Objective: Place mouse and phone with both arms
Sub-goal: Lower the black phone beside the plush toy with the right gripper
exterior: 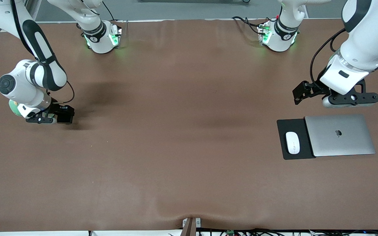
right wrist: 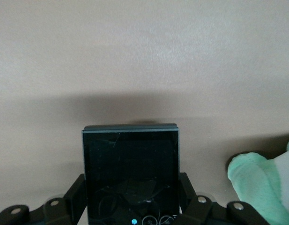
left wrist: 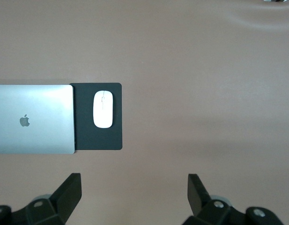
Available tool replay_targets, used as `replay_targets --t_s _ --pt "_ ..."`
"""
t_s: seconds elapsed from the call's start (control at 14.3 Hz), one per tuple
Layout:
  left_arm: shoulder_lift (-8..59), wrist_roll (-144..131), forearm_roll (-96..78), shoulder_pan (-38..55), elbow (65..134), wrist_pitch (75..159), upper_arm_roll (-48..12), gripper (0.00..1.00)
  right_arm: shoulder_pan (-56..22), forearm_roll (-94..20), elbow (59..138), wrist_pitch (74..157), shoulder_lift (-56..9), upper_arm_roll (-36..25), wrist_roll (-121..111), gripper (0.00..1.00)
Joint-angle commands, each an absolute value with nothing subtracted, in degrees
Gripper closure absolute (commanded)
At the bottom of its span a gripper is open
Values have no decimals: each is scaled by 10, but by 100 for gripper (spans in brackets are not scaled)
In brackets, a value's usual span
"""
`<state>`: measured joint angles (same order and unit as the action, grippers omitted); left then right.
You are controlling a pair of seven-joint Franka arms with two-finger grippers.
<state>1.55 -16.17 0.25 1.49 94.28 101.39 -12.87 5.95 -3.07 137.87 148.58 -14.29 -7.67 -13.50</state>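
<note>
The white mouse lies on a black mat toward the left arm's end of the table; it also shows in the left wrist view. My left gripper is open and empty, up over bare table close to the mat; its jaws stand wide apart in the left wrist view. My right gripper is shut on the black, nearly square phone low over the table at the right arm's end. In the right wrist view the phone sits between the gripper's two fingers.
A closed silver laptop lies partly on the mat, beside the mouse; it also shows in the left wrist view. A green and white soft thing sits close beside the right gripper. A brown cover spans the table.
</note>
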Motion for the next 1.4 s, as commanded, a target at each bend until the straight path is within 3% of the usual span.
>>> replay_targets --t_s 0.0,0.35,0.56,0.91,0.98,1.05,1.33 --pt "11 -157 -9 11 923 992 -130 0 74 -40 1390 1505 -141 -68 -142 98" --pt "6 -155 -6 39 904 941 -113 0 74 -40 1394 1520 -154 -68 -142 64" --pt "-14 -149 -10 100 909 933 -41 0 76 -40 1395 1523 -157 -68 -142 55" --pt "-14 -150 -16 92 911 933 -41 0 76 -40 1404 1552 -172 -67 -141 35" --pt "-14 -150 -16 92 911 933 -41 0 76 -40 1404 1552 -172 -67 -140 26" --pt "-13 -152 -16 92 911 933 -41 0 76 -40 1404 1551 -172 -67 -138 0" --pt "-9 -152 -16 93 910 933 -42 0 76 -40 1397 1509 -151 -66 -137 0"
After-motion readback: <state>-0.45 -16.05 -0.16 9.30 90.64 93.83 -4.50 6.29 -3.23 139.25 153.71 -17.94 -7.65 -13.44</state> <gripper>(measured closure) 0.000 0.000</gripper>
